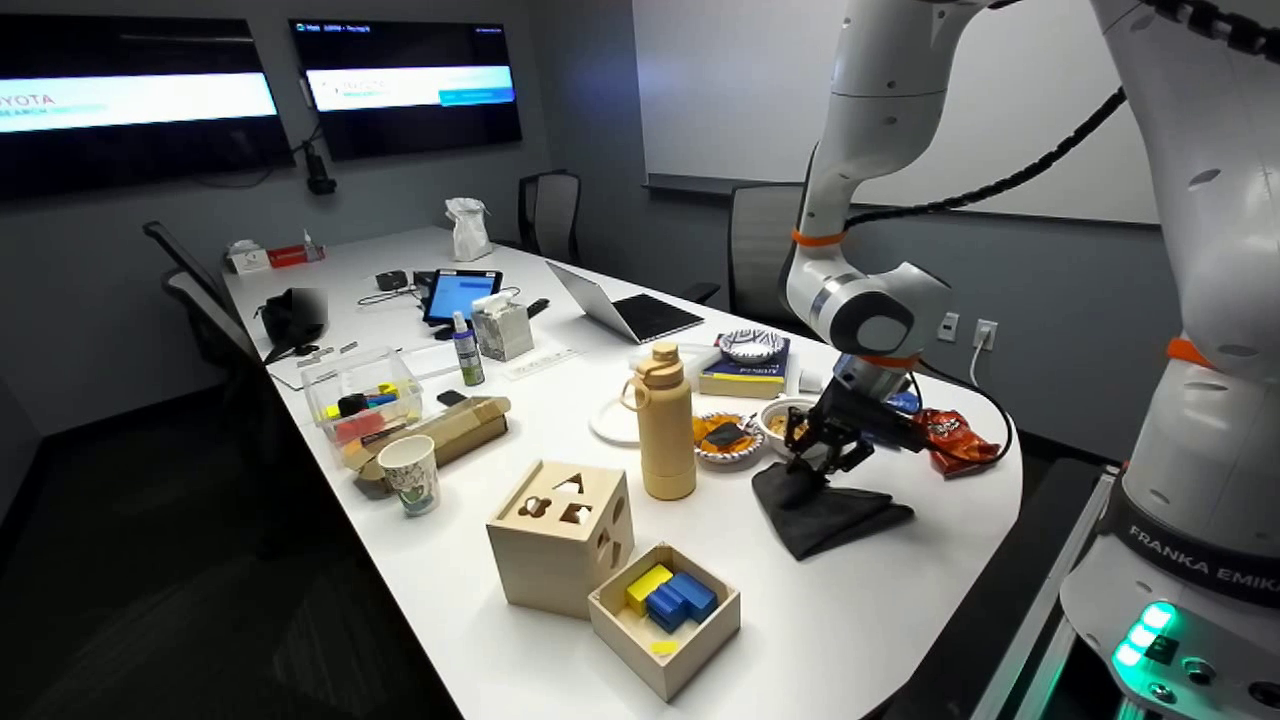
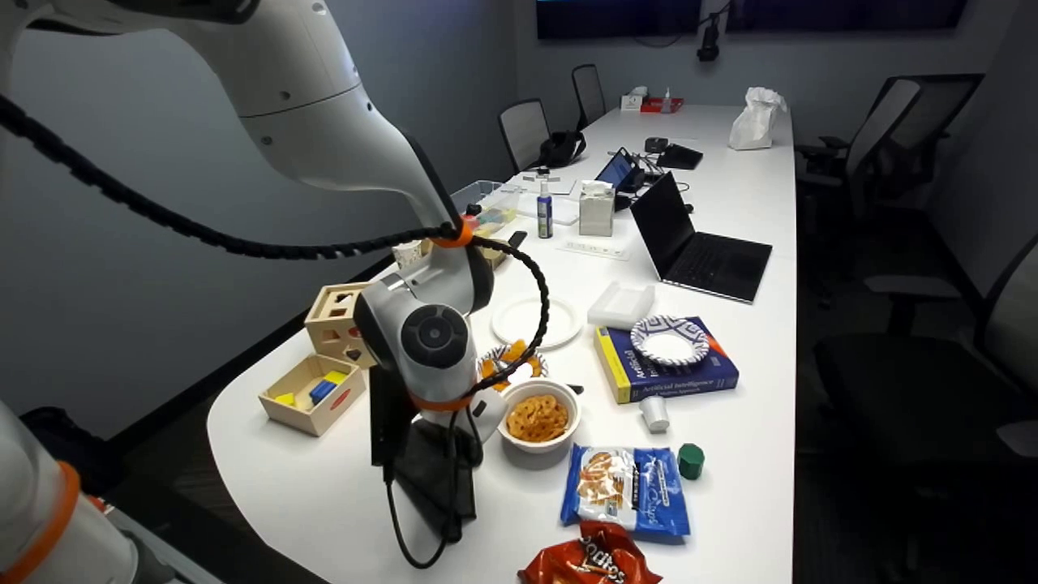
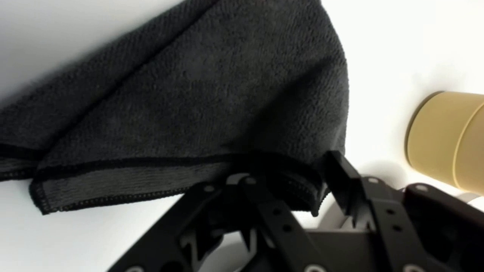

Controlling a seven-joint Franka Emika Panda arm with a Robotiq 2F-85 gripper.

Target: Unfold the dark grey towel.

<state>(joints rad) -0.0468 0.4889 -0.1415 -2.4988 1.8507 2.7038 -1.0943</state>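
The dark grey towel (image 1: 826,516) lies folded in layers on the white table, near the robot base. In the wrist view the towel (image 3: 211,87) fills the middle, with a hemmed edge and a raised fold near the fingers. It also shows in an exterior view (image 2: 434,470), partly hidden by the arm. My gripper (image 1: 822,460) points down at the towel's far edge. In the wrist view the fingers (image 3: 295,170) stand apart, with a bunched towel corner between them. A gap shows beside the right finger. The left fingertip is dark and hard to make out against the cloth.
A tan bottle (image 1: 666,430) stands beside the towel. A bowl of snacks (image 2: 537,418) and a patterned bowl (image 1: 727,440) sit close behind the gripper. A red chip bag (image 1: 955,440), blue snack bag (image 2: 624,491), wooden shape box (image 1: 560,540) and block tray (image 1: 665,620) stand around.
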